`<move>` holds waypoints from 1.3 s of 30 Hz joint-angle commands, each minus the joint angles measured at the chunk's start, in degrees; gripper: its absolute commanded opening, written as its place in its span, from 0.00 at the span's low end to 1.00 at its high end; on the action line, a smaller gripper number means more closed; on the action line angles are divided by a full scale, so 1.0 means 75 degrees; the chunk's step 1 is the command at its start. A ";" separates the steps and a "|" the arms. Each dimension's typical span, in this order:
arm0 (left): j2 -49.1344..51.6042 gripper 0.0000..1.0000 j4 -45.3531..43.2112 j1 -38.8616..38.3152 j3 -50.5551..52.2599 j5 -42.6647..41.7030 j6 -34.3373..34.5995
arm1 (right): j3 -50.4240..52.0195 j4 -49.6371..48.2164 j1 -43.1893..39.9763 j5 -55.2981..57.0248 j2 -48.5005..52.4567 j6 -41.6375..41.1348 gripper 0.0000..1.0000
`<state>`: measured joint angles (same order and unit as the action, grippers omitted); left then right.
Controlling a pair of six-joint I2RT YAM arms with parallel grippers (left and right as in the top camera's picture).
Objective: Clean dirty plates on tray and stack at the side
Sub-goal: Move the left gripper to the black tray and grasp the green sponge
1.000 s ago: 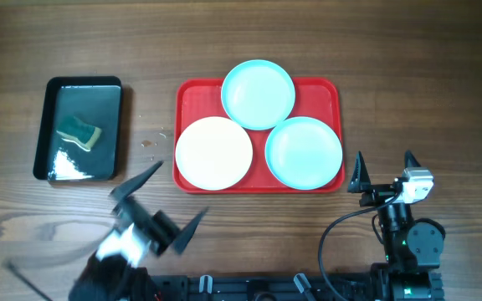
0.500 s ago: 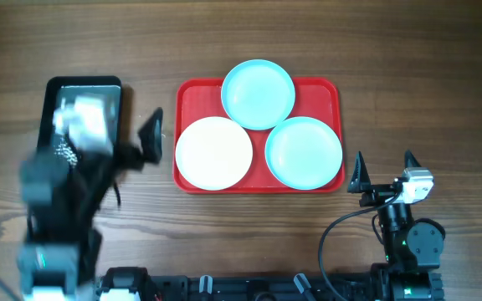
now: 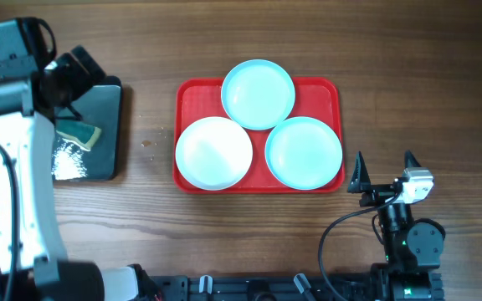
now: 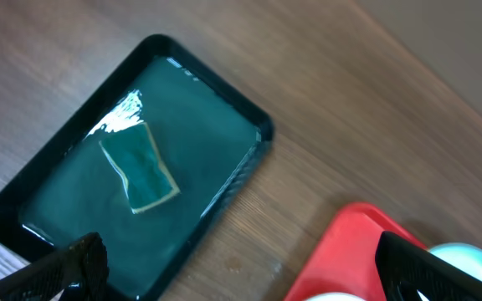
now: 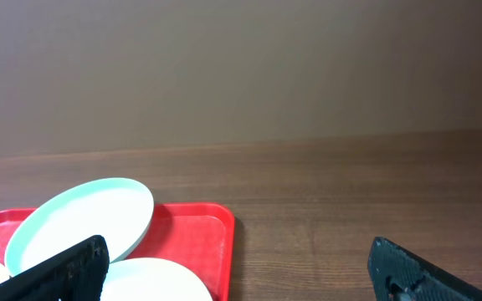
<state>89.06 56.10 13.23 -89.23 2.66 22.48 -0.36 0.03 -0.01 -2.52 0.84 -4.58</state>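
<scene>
Left tool (image 4: 239, 247) gapes wide above glossy black tray (image 4: 203, 125) — right tool (image 3: 383, 159) wide near rounded red tray (image 3: 197, 97).

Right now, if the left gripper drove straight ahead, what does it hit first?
The left gripper would likely meet the black tray near its rim, sponge off to one side. Depth unclear; could be bare table beside it.

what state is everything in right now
red tray, holding all three plates
white plate, on the red tray, unstacked
far turquoise plate, tilted, overlapping the other two
near turquoise plate, on the red tray, unstacked
black tray, holding liquid
sponge, lying in the black tray, not gripped
left gripper, open, over the black tray
right gripper, open, empty
</scene>
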 commanded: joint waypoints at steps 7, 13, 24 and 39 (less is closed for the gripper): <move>0.1632 1.00 0.0108 0.0382 -0.0105 -0.0082 0.1708 | 0.0009 -0.0015 -0.0032 -0.0032 -0.0055 0.0099 1.00; 0.1719 0.99 0.0239 0.0822 -0.0154 0.0166 0.2259 | 0.0009 -0.0015 -0.0032 -0.0032 -0.0055 0.0096 1.00; 0.2760 1.00 -0.0251 0.0871 -0.0160 0.1629 0.1929 | 0.0009 -0.0015 -0.0032 -0.0032 -0.0055 0.0096 1.00; 0.4380 1.00 -0.0420 0.0970 -0.0131 0.1207 0.2148 | 0.0009 -0.0015 -0.0032 -0.0032 -0.0055 0.0099 1.00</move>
<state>119.42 53.47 19.59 -89.43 13.45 37.67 -0.36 0.03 -0.01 -2.52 0.84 -4.58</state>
